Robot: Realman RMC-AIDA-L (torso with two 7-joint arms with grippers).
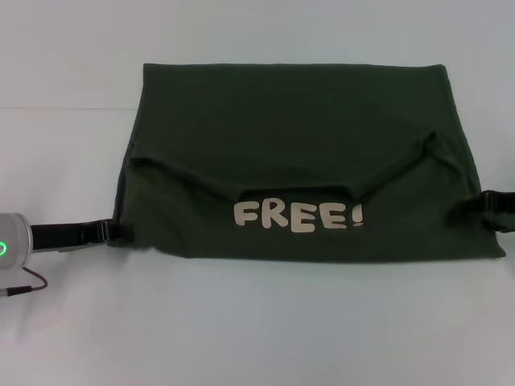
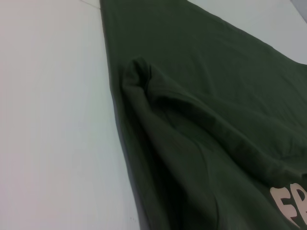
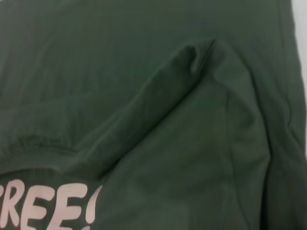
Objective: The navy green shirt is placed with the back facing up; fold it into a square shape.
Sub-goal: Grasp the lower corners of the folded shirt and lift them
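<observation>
The navy green shirt [image 1: 298, 121] lies flat on the white table [image 1: 241, 338] as a wide rectangle. Its near part is folded over onto the body, so the pale "FREE!" lettering [image 1: 298, 215] faces up near the front edge. The folded flap sags in the middle and rises to a raised corner at each side. My left gripper [image 1: 113, 232] sits at the shirt's left edge, level with the lettering. At the right edge is my right gripper [image 1: 471, 211]. Both wrist views show the shirt [image 2: 201, 96] [image 3: 144, 72], with a raised fold corner and part of the lettering [image 2: 290, 206] [image 3: 48, 206].
Bare white table surrounds the shirt on all sides, with a wide strip in front. A thin dark cable [image 1: 28, 283] hangs by the left arm's wrist [image 1: 12, 245], which shows a green light.
</observation>
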